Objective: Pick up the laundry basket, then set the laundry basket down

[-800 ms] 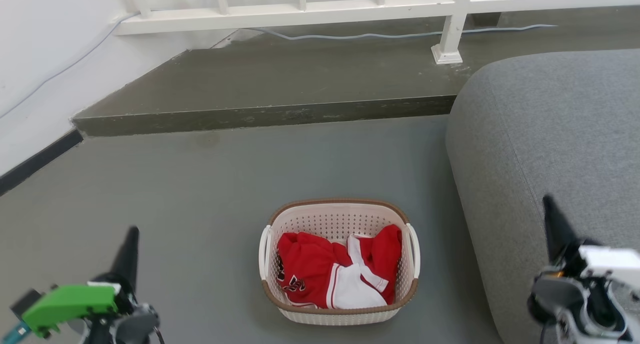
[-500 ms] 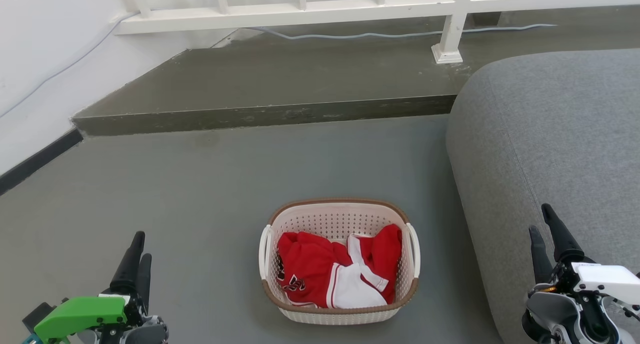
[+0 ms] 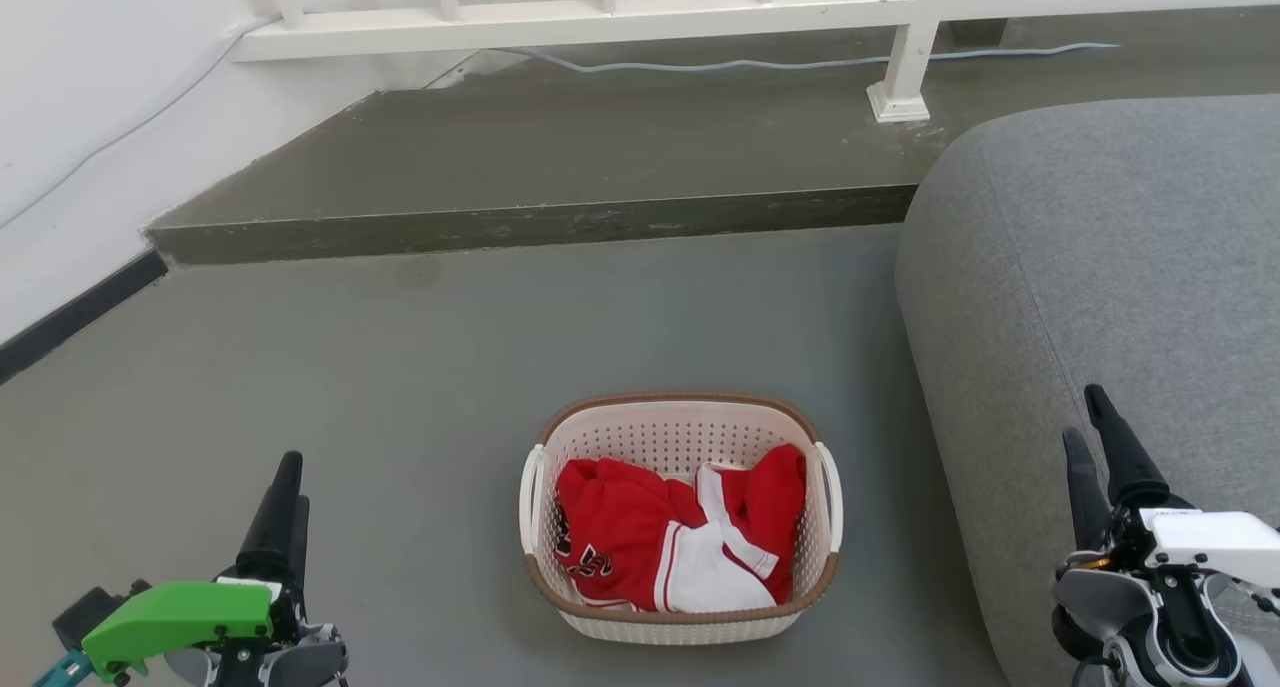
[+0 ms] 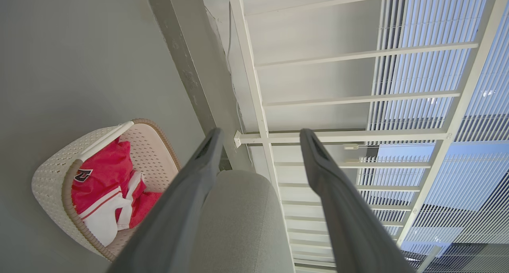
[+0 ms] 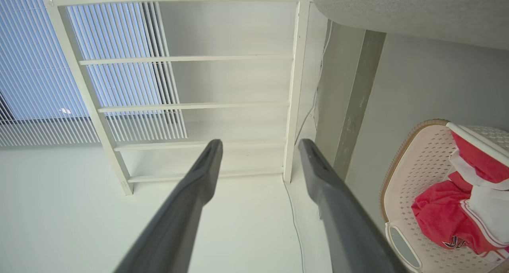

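Standing spread with a clear gap between them, the two dark fingers of the left gripper (image 3: 296,477) held nothing. They rose over bare floor (image 3: 400,387) at the lower left of the head view.

The right gripper (image 3: 1081,411) had its fingers likewise parted and held nothing. It sat at the lower right, in front of the grey sofa (image 3: 1100,247).

The laundry basket (image 3: 680,437) was cream-white with perforated walls and a brown rim. It stood upright on the floor between the two grippers, touching neither. It was near the sofa along the floor's right side and well apart from the step at the floor's far edge.
- Its white handles, one on the left (image 3: 527,497) and one on the right (image 3: 833,497), were free.
- Its contents were red-and-white clothing (image 3: 620,527), crumpled and lying below the rim.

The surroundings were:
- a raised dark step (image 3: 600,157) across the far edge of the floor
- a white railing (image 3: 600,12) above the step
- a pale cable (image 3: 700,65) lying along the step by the railing's base
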`<state>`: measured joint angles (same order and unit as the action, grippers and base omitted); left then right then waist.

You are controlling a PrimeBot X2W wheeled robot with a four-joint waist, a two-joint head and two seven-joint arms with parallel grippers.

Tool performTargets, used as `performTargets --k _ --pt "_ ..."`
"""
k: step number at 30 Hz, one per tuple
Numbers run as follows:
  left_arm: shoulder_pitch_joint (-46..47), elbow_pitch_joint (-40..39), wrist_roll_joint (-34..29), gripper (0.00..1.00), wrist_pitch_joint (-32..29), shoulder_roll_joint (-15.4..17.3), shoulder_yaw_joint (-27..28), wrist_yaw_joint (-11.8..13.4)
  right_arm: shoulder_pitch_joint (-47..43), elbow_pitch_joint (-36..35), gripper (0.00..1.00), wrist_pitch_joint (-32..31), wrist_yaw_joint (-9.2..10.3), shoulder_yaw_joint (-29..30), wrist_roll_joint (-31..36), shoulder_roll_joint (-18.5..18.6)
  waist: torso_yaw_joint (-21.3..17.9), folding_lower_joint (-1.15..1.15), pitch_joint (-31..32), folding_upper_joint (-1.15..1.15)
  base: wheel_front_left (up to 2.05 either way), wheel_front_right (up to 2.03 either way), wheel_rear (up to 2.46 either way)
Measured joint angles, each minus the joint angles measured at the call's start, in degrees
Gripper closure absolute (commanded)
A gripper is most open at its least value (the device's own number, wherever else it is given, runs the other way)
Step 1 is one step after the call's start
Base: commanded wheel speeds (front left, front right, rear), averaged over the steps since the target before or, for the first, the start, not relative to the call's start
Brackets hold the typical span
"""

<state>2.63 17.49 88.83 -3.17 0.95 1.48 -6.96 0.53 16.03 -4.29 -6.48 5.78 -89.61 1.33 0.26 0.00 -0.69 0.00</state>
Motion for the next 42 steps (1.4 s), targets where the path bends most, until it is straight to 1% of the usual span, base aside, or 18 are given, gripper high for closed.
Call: performTargets --k 5,14,21,22,25,32,42 --pt "0.1 -0.83 -2.78 0.0 1.23 0.48 -1.6 0.0 0.09 -1.21 0.0 1.33 0.0 -1.36 2.66 0.88 0.09 0.0 -0.23 0.0 0.0 0.0 0.0" --pt "0.8 -1.14 -8.24 0.0 2.76 1.66 -2.9 0.0 0.14 -2.29 0.0 3.6 0.0 -4.07 6.83 2.57 0.22 0.0 -0.53 0.0 0.0 0.0 0.0" --pt "0.99 -1.86 -15.61 0.0 4.11 1.93 -3.45 -0.01 0.17 -2.67 0.0 5.32 0.0 -6.26 11.84 4.07 0.36 0.0 -0.8 0.0 0.0 0.0 0.0" --pt "0.99 -1.86 -15.61 0.0 4.11 1.93 -3.45 -0.01 0.17 -2.67 0.0 5.32 0.0 -6.26 11.84 4.07 0.36 0.0 -0.8 0.0 0.0 0.0 0.0" --pt "1.13 -2.12 -18.49 0.0 4.68 1.98 -3.75 -0.01 0.22 -2.7 0.0 5.84 0.0 -6.97 13.99 4.61 0.41 0.0 -0.9 0.0 0.0 0.0 0.0" --pt "1.93 -2.8 -26.6 0.0 5.82 2.37 -4.94 0.01 0.87 -2.91 0.0 7.04 -0.02 -8.36 19.79 5.61 0.47 0.0 -1.01 0.0 0.0 0.0 0.0" --pt "2.13 -3.78 -36.11 0.0 7.61 2.35 -6.1 0.91 1.94 -4.16 0.0 8.82 -0.04 -10.01 29.38 6.47 0.38 0.0 -1.1 0.0 0.0 0.0 0.0"
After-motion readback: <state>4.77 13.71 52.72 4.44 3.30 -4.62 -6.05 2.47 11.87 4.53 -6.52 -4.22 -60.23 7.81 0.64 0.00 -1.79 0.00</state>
